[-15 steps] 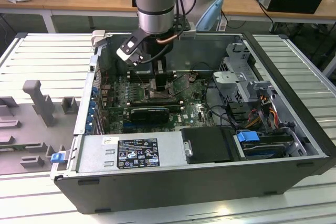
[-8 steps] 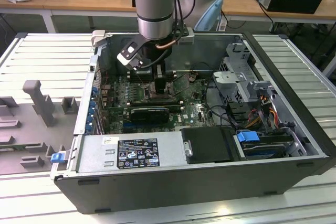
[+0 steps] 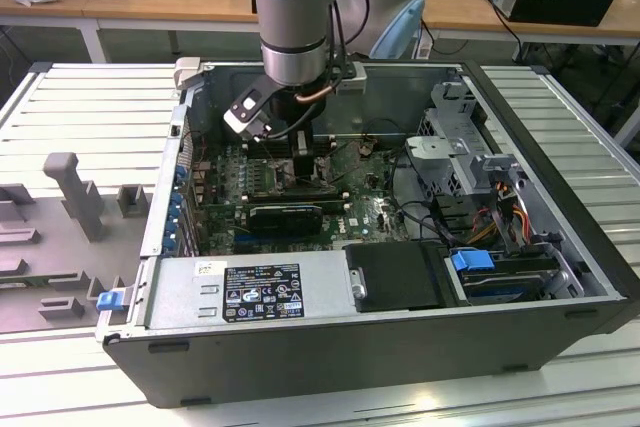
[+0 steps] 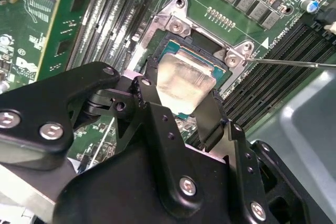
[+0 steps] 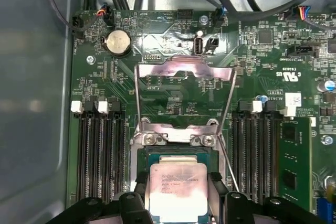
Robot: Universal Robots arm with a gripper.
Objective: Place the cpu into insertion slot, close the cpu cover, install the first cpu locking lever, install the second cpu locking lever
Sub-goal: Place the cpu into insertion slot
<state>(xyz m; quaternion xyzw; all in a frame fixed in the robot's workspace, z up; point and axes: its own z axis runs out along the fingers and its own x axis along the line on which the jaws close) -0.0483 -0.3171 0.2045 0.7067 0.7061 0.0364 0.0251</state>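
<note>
Small flat square silver-topped cpu (image 4: 185,82): we judge it light, stiff, fragile; black hand (image 4: 182,100) clenched on its opposite edges, at grey-rimmed insertion slot (image 4: 170,27).

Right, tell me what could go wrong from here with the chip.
1. The gripper holds the cpu right over the insertion slot; if it is not square to the slot when released, it could seat crooked.
2. The thin locking lever juts out close beside the slot, so the gripper might catch it.
</note>
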